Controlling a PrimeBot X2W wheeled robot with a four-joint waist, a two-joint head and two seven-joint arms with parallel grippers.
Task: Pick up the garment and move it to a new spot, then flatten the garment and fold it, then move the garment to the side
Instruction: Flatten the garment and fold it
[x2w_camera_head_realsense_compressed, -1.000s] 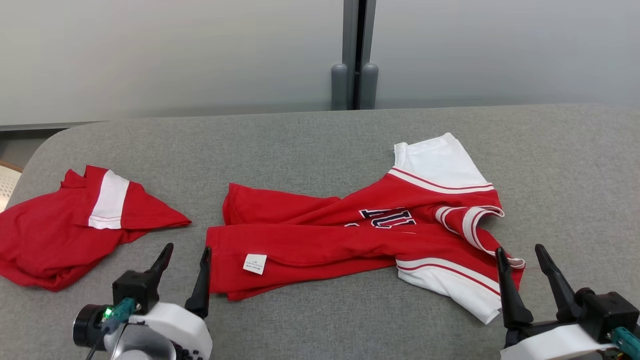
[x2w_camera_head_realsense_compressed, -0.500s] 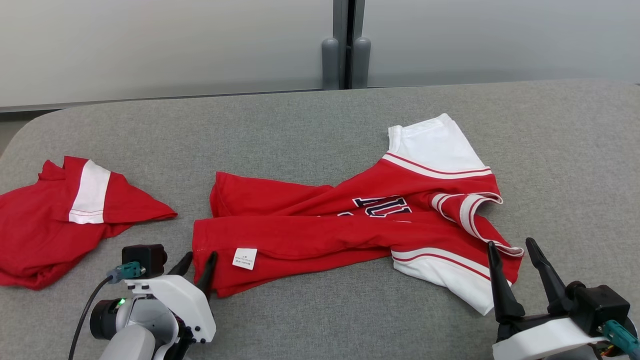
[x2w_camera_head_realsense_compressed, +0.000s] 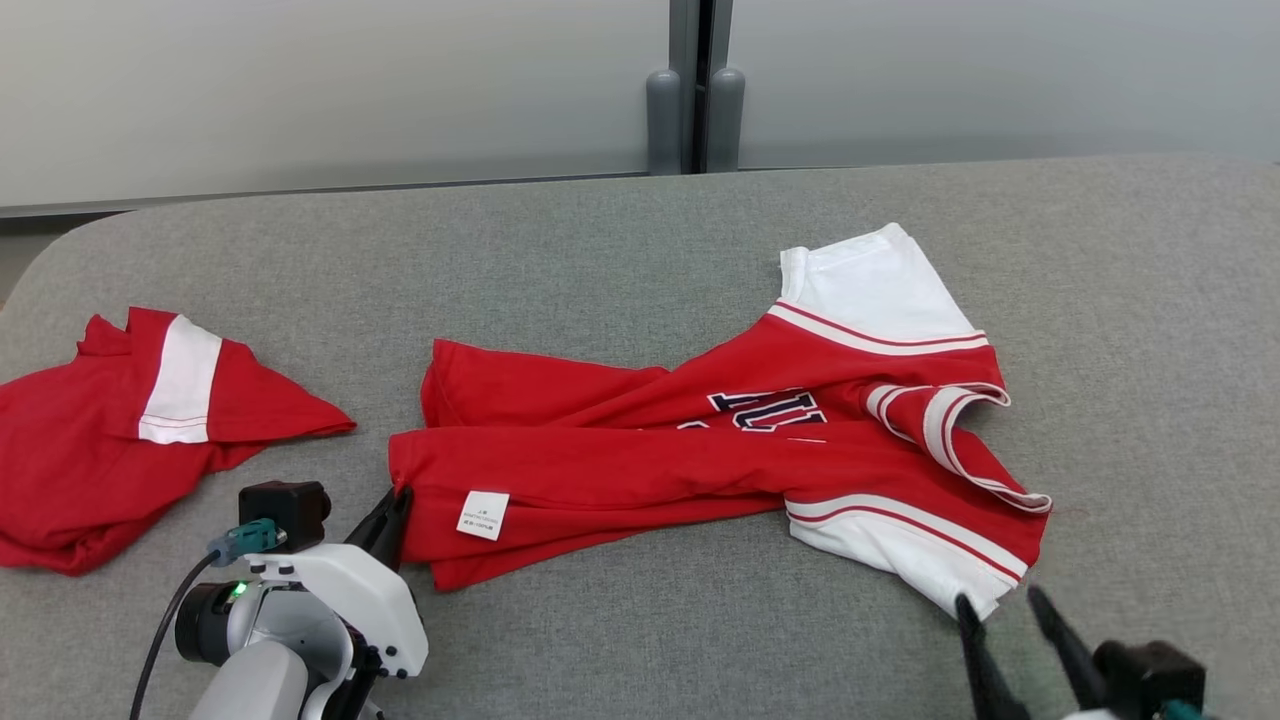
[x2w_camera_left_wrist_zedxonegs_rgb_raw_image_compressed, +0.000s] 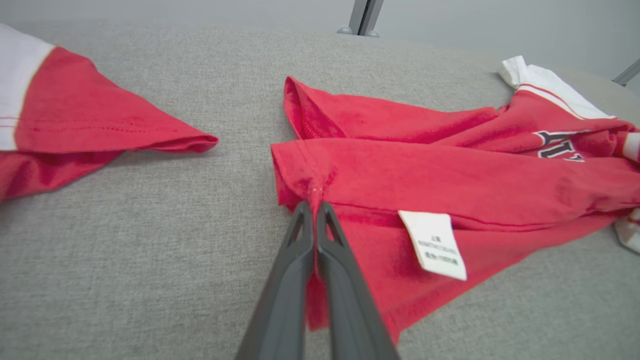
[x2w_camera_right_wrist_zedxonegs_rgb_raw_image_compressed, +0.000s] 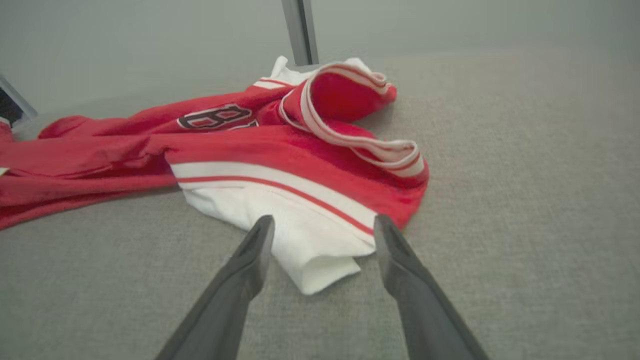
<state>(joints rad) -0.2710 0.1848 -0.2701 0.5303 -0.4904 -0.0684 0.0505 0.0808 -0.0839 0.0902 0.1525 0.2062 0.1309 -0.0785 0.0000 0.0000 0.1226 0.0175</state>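
Note:
The garment, a red jersey with white sleeves and dark lettering, lies crumpled across the middle of the grey table. My left gripper is shut on the red hem at the garment's left end, beside a white label. In the left wrist view, the fingers of the left gripper pinch a fold of the garment. My right gripper is open just short of the white sleeve's tip. In the right wrist view, the right gripper straddles the white sleeve end without touching it.
A second red and white garment lies bunched at the table's left edge, apart from my left gripper. A grey post and wall panels stand behind the table. Bare grey surface stretches along the back and to the right.
My left gripper has moved onto the hem corner and shut on it. The right gripper has dropped lower in the head view, staying open. The camera shifted early on.

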